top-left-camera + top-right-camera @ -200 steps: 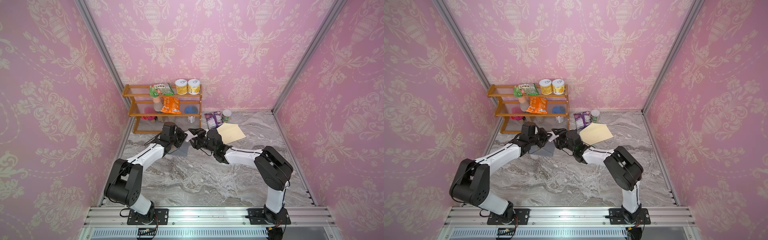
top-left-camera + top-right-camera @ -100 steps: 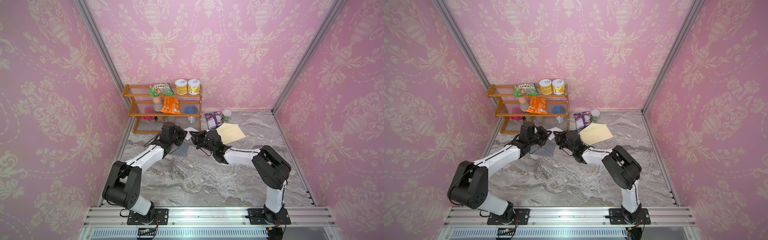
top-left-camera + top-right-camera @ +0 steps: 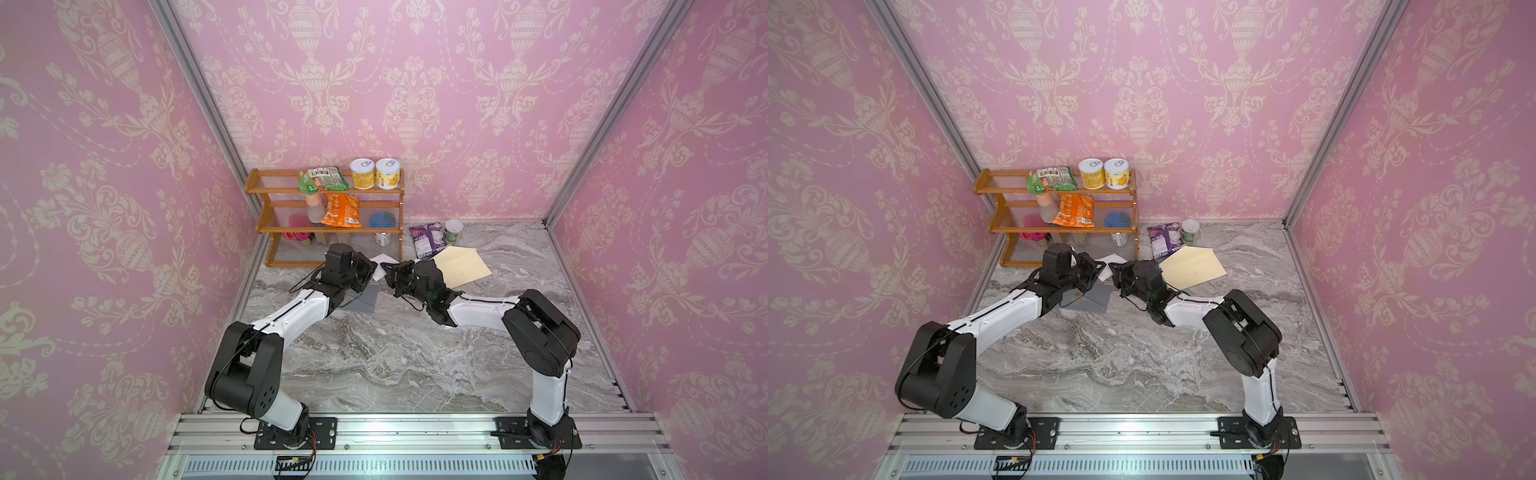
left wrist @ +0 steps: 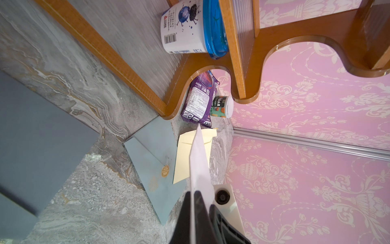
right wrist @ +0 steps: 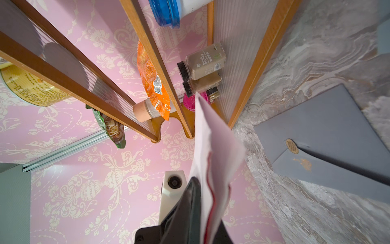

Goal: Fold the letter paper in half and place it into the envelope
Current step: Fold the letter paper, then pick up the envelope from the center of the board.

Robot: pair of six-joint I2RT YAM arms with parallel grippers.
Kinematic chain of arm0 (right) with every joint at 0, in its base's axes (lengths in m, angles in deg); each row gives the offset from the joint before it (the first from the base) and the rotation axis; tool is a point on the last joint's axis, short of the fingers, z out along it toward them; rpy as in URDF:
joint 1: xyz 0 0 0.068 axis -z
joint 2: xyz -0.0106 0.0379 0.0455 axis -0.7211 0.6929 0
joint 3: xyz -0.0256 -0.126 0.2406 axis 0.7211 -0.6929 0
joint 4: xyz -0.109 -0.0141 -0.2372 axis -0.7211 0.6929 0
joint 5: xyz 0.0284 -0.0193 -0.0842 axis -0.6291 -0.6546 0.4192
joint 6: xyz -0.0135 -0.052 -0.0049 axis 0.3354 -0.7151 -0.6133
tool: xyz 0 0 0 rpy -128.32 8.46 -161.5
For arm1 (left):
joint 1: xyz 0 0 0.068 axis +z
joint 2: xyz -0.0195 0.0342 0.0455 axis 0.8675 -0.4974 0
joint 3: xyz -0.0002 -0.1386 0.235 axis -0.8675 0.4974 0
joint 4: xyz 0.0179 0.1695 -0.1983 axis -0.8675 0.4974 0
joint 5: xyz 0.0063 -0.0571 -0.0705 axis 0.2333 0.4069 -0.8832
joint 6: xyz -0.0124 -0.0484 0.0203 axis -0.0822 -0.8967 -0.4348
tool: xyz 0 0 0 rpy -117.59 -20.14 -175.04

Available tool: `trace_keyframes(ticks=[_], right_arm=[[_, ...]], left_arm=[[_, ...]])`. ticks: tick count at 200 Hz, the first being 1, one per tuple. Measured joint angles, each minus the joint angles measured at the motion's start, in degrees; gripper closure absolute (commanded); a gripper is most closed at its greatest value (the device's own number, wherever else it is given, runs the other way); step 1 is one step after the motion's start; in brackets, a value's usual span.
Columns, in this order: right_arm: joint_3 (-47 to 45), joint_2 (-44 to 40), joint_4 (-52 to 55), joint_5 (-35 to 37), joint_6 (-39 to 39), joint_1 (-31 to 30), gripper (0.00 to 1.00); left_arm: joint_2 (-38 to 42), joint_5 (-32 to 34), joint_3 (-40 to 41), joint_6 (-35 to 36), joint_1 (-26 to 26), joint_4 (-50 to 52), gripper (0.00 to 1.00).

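Two robot arms meet near 12 o'clock on a marble table (image 3: pixel 415 353), just in front of a wooden shelf (image 3: pixel 262 227). The left gripper (image 3: pixel 371 271) is clamped on a white letter paper (image 3: pixel 382 265), which hangs clear of the table. The right gripper (image 3: pixel 390 272) looks pinched on its other end.

Two layers show there, so the fold seems made. Insertion is left to do. A grey envelope (image 3: pixel 365 297) lies at the paper's 7 o'clock and a cream envelope (image 3: pixel 463 266) at its 3 o'clock, neither holding it.

The paper is held roughly flat. Its long axis seems to run from 9 to 3 o'clock.
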Motion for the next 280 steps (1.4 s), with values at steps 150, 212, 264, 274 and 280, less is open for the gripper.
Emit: trace_keyframes(ticks=[150,212,264,274,280], right_arm=[[-9.8,-26.9,28.0,-6.7,-19.8,12.3,1.00],[-8.6,-39.8,55.6,-7.3,-33.3,19.5,1.00],[-8.6,-47.1,68.1,-8.2,-38.7,24.7,1.00],[-8.6,-47.6,69.6,-8.4,-39.4,25.2,1.00],[-8.6,-47.8,70.6,-8.7,-40.0,25.6,1.00]], left_arm=[[-10.9,-0.4,-23.2,25.2,-1.7,24.0,0.01],[-22.7,-0.7,-36.3,39.9,-3.7,32.1,0.01],[-35.9,-2.1,-53.8,48.0,-7.3,37.6,0.03],[-38.6,-2.3,-57.6,49.0,-8.1,38.8,0.04],[-40.3,-2.4,-59.9,49.5,-8.5,39.4,0.05]])
